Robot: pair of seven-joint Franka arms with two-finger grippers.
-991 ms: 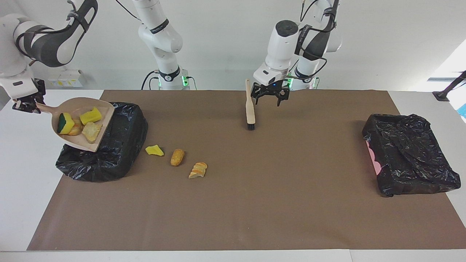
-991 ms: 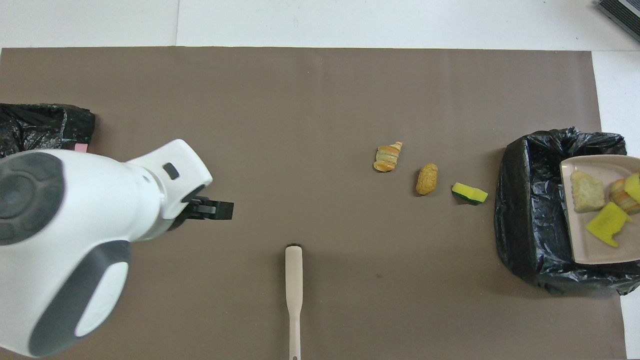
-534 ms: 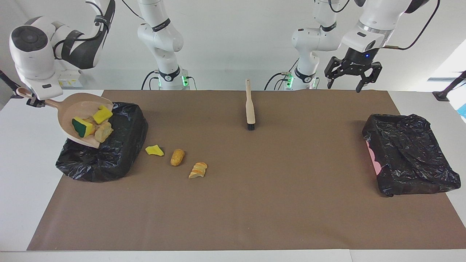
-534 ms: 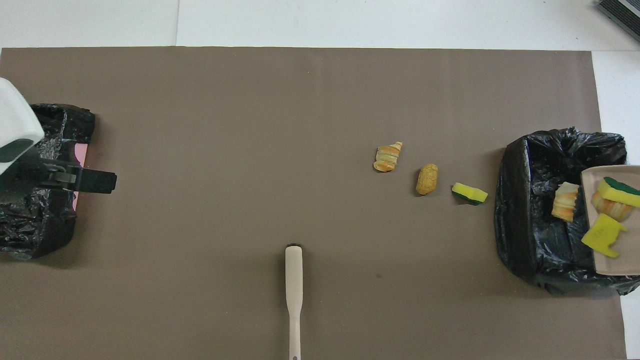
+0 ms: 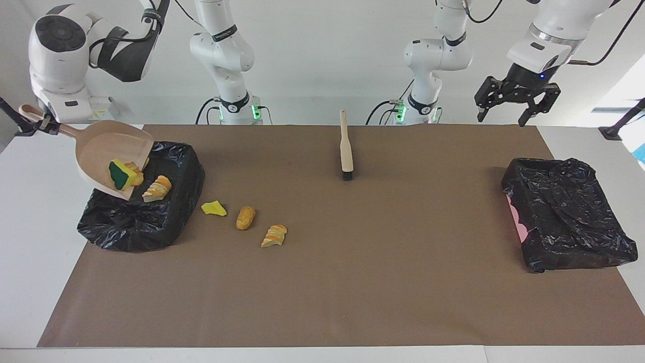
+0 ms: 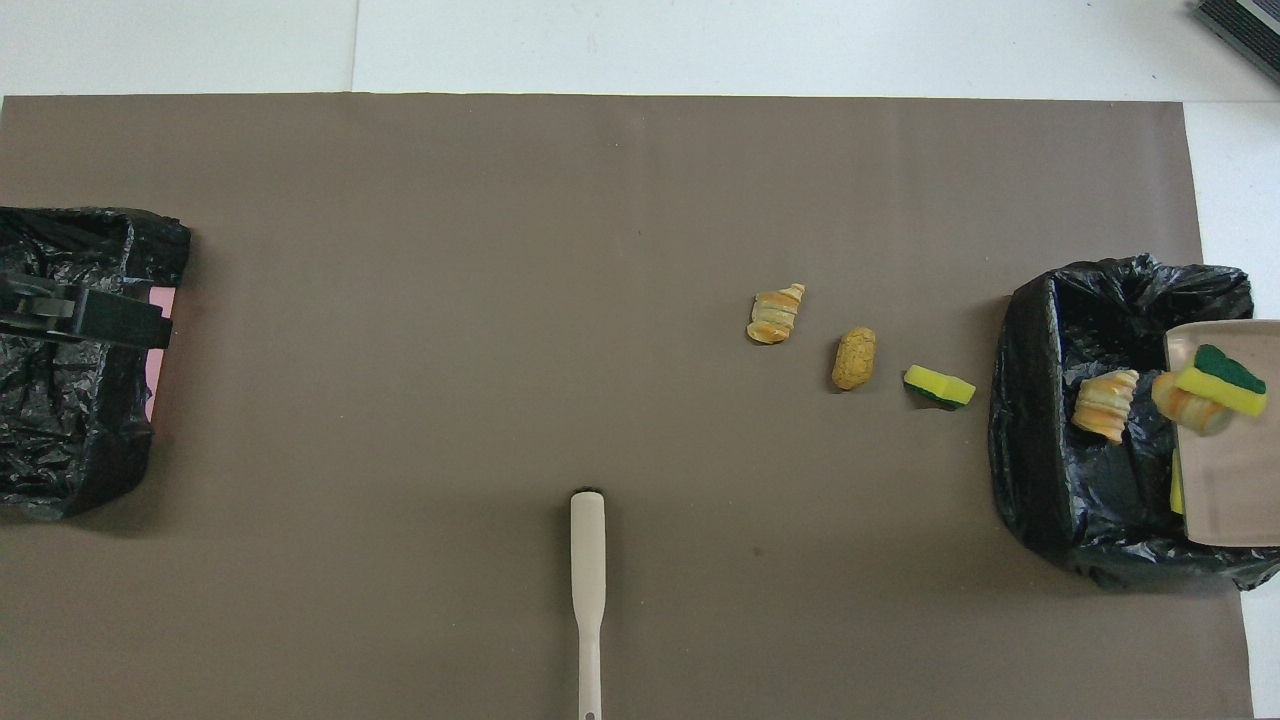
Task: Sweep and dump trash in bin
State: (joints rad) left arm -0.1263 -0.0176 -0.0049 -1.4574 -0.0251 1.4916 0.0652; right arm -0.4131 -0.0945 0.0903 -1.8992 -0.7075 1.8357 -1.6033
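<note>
Over the bin at the right arm's end of the table, the dustpan hangs tilted, its lip down toward the open black bag. The right gripper has its jaws clamped on the pan's handle, the arm bent high above it. A green-backed sponge and a pastry piece sit at the pan's lip, and another pastry piece is at the bin's mouth, whether falling or landed I cannot tell.

Three scraps lie on the brown mat just beside the bin, toward the brush: a yellow sponge chunk closest to it, then a bread piece, then a striped pastry. They look light and dry. The sponge is soft and will likely drag or tumble under bristles; the bread pieces are firmer and may roll. None looks fragile. They are better pushed than pinched, so I would take hold of the brush by its handle.

The brush lies well apart from the bin, nearer to the robots, bristles pointing away from them. The left gripper, jaws apart and empty, waits in the air over the second bin.
</note>
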